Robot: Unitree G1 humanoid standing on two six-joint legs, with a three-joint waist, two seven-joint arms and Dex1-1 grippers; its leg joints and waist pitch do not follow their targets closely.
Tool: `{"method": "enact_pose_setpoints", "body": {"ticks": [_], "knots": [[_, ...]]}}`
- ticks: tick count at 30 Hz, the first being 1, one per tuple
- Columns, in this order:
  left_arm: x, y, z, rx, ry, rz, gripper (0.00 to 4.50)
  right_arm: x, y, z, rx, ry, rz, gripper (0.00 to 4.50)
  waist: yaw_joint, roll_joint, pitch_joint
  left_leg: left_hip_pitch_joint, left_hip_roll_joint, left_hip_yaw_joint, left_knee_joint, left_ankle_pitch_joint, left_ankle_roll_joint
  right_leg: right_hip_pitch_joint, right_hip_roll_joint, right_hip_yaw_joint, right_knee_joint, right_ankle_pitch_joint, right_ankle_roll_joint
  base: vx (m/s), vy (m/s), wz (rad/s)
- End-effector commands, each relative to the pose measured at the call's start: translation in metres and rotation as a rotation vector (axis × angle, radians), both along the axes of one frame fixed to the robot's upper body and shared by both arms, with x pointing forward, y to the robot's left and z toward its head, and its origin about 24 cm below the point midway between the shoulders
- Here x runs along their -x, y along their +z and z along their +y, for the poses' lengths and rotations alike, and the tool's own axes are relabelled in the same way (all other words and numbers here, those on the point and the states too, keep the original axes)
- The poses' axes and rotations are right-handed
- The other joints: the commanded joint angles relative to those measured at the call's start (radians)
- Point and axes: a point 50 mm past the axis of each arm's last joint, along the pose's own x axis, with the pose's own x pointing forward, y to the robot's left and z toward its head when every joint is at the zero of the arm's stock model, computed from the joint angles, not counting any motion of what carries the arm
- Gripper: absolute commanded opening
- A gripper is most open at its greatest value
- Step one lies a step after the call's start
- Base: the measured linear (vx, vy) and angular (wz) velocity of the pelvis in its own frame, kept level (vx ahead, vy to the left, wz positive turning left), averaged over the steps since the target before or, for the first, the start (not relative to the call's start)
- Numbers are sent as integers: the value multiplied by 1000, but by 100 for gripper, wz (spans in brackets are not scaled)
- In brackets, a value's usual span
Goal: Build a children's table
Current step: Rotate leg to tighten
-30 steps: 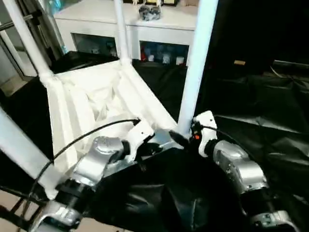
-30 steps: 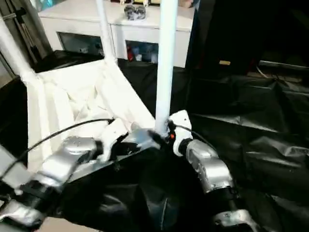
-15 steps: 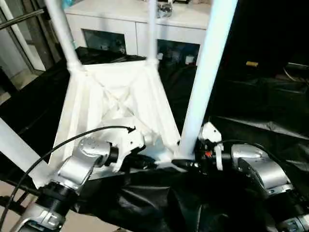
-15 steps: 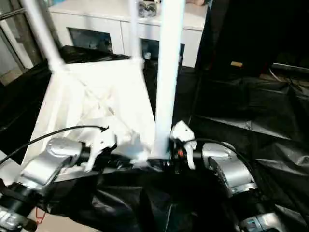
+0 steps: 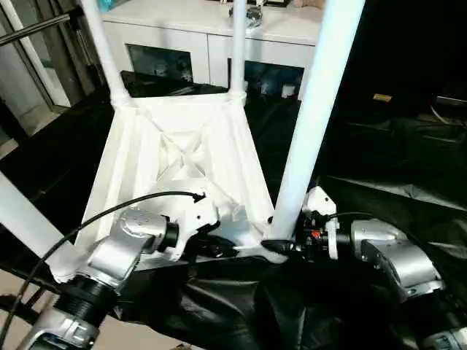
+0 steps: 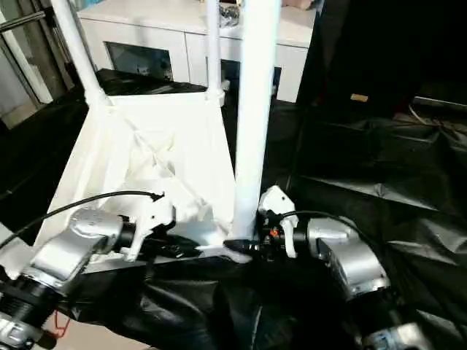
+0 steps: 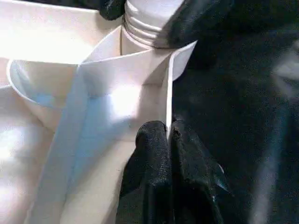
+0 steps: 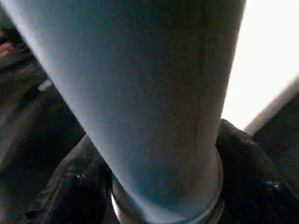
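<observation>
Since 1 second ago the whole view has swung, so the table now sits more square in front of the robot. The right gripper (image 5: pixel 281 246) has also come closer around the bottom of the near leg (image 5: pixel 310 124).

The children's table (image 5: pixel 175 157) lies upside down on the black cloth (image 5: pixel 408 160), with its ribbed underside facing up. All 4 legs point up. The 2 far legs (image 5: pixel 102 47) stand in the far corners, in front of the white cabinet (image 5: pixel 197 36). 1 more leg (image 5: pixel 25 222) leans at the near left corner.

The left gripper (image 7: pixel 168 135) is pressed together, pinching the thin white wall of the table top right by the near corner socket (image 7: pixel 140 60). It seems to hold the top steady. The right gripper's 2 black fingers (image 8: pixel 77 186) sit on both sides of the near leg, down at its ring, hugging it.

I think the job is almost done. The near leg may need a last twist or push. Then the table has to be turned over to stand on its legs.
</observation>
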Motion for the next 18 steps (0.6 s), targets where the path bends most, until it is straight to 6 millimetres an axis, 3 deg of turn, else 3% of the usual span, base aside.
{"method": "enact_pose_setpoints", "body": {"ticks": [1, 2, 3, 8, 9, 11, 18], "knots": [[-8, -1, -26, 45, 85, -13, 0, 0, -26, 21, 49, -119, 85, 269, -3, -15, -35, 3, 61, -22, -79, -158, 36, 35, -100, 59, -93, -311, -184, 0, 0, 0], [-10, -2, -30, 39, 109, -17, 0, -3, -29, 23, 54, -170, 94, 269, -9, -15, -32, 0, 60, -23, -83, -171, 23, 34, -99, 58, -98, -360, -168, 0, 0, 0], [-12, -2, -34, 34, 129, -22, 0, -4, -31, 26, 58, -204, 99, 269, -13, -10, -28, 6, 58, -26, -84, -208, 10, 29, -100, 56, -106, -438, -144, 0, 0, 0], [-20, -2, -53, 42, 217, -49, 0, -13, -38, 42, 105, -395, 110, 269, -28, -13, -22, 21, 51, -34, -87, -310, -9, 16, -104, 53, -135, -634, -66, 0, 0, 0], [-19, -1, -58, 45, 195, -54, 0, -13, -36, 47, 98, -376, 87, 269, -28, -12, -25, 18, 53, -37, -89, -305, -6, 18, -105, 55, -135, -628, -59, 0, 0, 0], [-16, 0, -62, 56, 166, -52, 0, -13, -34, 51, 82, -354, 76, 325, -28, -10, -25, 16, 56, -37, -93, -303, 1, 17, -103, 56, -133, -593, -60, 0, 0, 0], [-6, 2, -54, 79, 47, -26, 0, -10, -22, 48, -7, -254, 78, 393, -25, -10, -29, 9, 62, -35, -97, -271, 16, 24, -104, 63, -118, -463, -104, 0, 0, 0]]}}
